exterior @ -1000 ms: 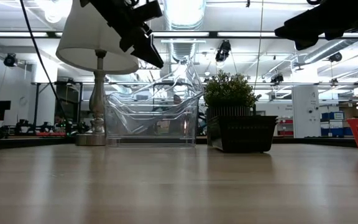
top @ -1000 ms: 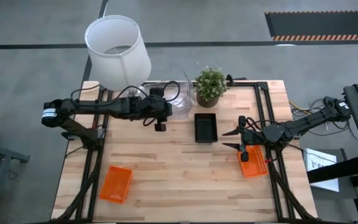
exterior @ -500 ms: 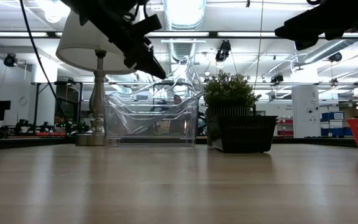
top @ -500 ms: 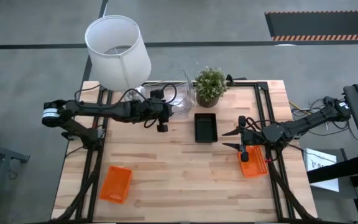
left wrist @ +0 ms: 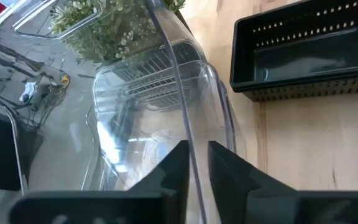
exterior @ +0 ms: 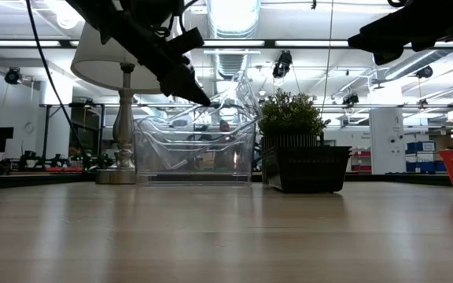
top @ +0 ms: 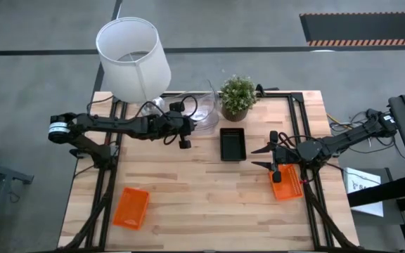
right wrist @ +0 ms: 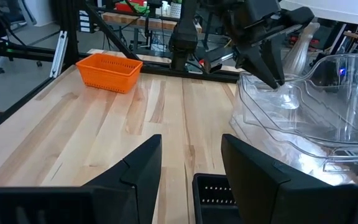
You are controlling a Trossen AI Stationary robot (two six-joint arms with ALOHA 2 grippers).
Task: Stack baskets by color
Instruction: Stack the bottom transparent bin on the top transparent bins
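Observation:
A nest of clear baskets (top: 201,111) stands on its base at the table's far side, between the lamp and the plant. The upper one is tilted inside the others (exterior: 195,145). My left gripper (left wrist: 197,158) is shut on its rim. A black basket (top: 233,143) rests on the table at the middle. One orange basket (top: 131,207) lies near the front left. Another orange basket (top: 285,184) lies at the right, under my right gripper (top: 261,157), which hangs open above the table and holds nothing. My left gripper pinches the upper clear basket's rim (left wrist: 187,127) on the wall facing the table's front, with one finger inside the basket and one outside. The fingers (exterior: 201,96) come from the table's left, slanting down. The basket stays tilted in the nest, its bottom in the basket below.
A white lampshade (top: 132,56) on its stand is at the far left corner. A potted green plant (top: 238,96) stands just right of the clear baskets and behind the black one. Bare wood lies between the black basket and the front edge (top: 202,211).
My left gripper has come down toward the clear baskets and tipped its fingers more level, ending at the upper basket's rim. My right arm has kept still.

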